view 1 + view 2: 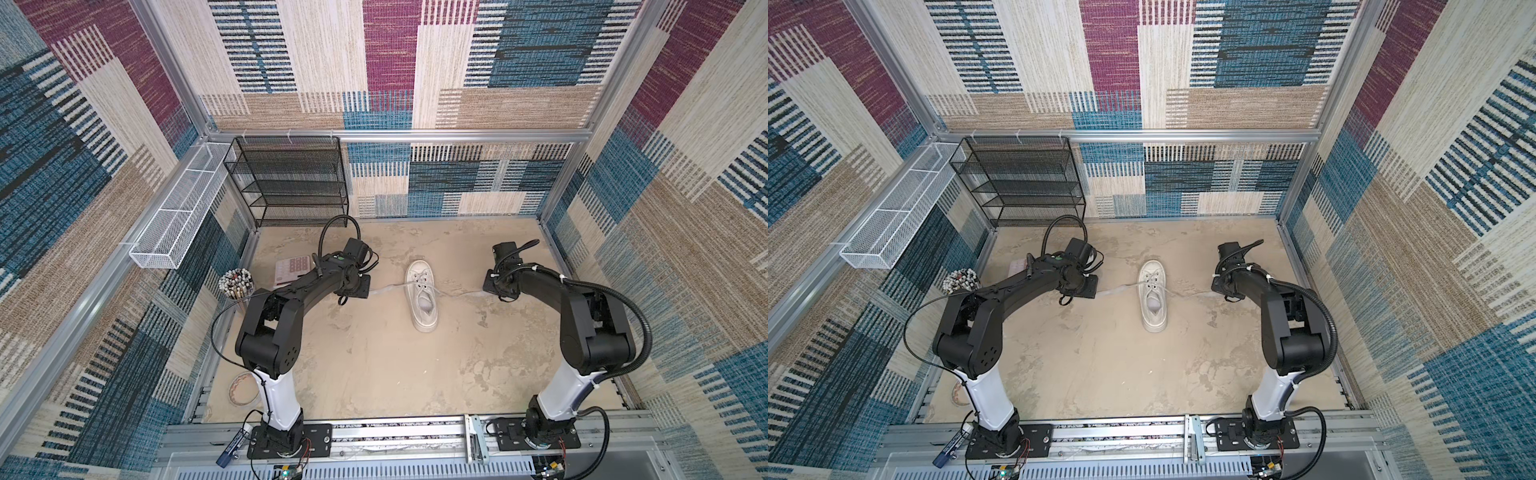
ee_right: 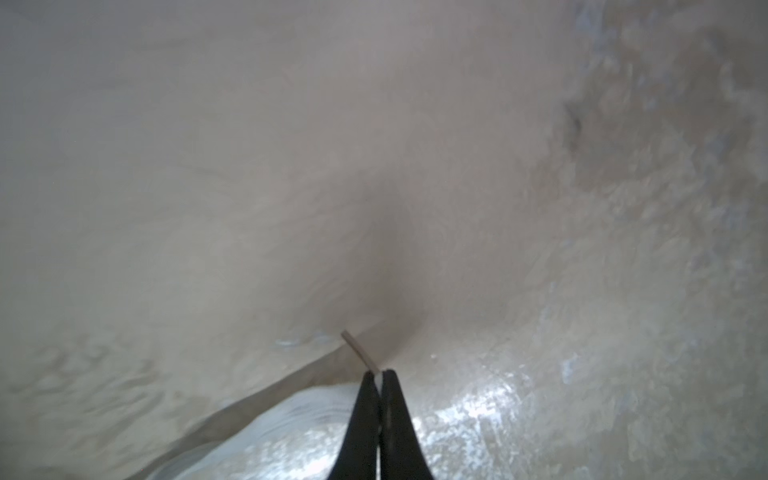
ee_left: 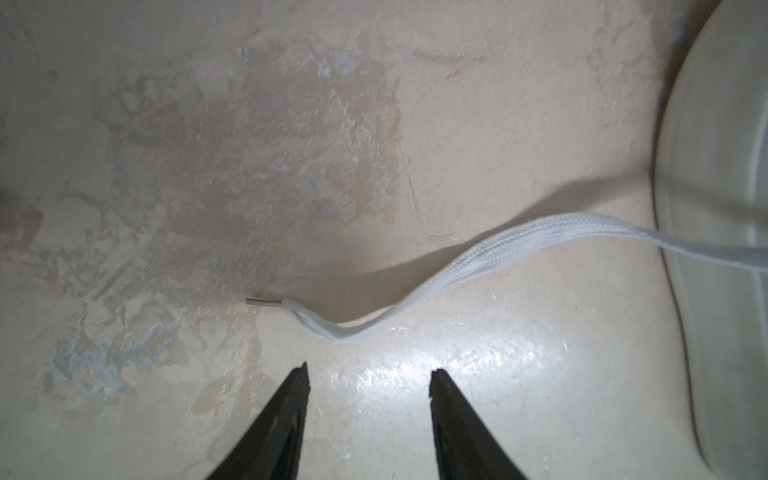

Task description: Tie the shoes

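While it rests mid-way on the mottled beige counter [image 1: 374, 365], white low-top sneaker [image 1: 423, 297], thick smooth platform sole, runs front-to-back, toe toward the far wall. Left tool [image 3: 368, 374] is spread near the flat woven left lace [image 3: 498, 249]; right tool [image 2: 379, 374] pinches the right lace [image 2: 358, 348] at its stiff tip.

White shoe [image 1: 424, 320], off-white laces [image 3: 519, 241]; mottled beige table [image 1: 374, 365]; black mesh rack [image 1: 291, 195]; walls [image 1: 390, 62] striped blue, maroon, tan.

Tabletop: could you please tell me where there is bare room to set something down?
Largest bare patch: between sneaker heel and arm bases. Another: between its toe and the back wall. Crowded: laces running sideways toward left gripper and right gripper; calculator, pen cup, tape roll along the left edge.
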`<action>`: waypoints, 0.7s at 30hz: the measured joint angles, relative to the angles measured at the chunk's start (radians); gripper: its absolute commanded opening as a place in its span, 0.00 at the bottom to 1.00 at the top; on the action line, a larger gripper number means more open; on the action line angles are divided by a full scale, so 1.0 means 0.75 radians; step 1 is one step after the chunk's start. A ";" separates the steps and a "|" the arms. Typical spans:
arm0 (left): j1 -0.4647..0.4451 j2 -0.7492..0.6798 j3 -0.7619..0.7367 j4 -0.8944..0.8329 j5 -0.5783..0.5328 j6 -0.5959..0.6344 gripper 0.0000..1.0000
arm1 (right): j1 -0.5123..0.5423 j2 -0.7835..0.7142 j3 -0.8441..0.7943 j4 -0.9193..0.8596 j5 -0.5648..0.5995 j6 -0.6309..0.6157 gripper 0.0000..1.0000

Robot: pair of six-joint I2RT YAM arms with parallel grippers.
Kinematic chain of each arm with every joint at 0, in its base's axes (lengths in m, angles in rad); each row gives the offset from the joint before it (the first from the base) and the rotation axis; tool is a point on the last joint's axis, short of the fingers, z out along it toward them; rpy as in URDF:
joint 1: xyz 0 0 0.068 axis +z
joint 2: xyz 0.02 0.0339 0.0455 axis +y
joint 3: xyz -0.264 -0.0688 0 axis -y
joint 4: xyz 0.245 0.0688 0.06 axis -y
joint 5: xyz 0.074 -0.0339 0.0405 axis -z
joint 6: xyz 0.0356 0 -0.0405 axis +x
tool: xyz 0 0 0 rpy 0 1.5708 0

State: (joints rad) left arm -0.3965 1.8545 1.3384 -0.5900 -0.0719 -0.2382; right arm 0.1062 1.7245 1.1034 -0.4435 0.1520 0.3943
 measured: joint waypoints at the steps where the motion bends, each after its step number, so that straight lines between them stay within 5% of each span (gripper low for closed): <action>1: 0.004 -0.004 -0.002 -0.002 0.000 0.000 0.51 | 0.019 -0.041 0.021 0.008 -0.023 -0.012 0.00; 8: 0.029 -0.037 -0.017 0.002 0.001 0.001 0.51 | 0.170 -0.091 0.253 0.057 -0.138 -0.056 0.00; 21: 0.070 -0.097 -0.058 0.005 0.003 0.002 0.51 | 0.515 0.231 0.750 0.008 -0.270 -0.057 0.00</action>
State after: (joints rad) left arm -0.3439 1.7817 1.2949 -0.5865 -0.0700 -0.2367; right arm 0.4927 1.8980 1.6657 -0.4377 -0.0505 0.3515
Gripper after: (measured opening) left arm 0.511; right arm 0.058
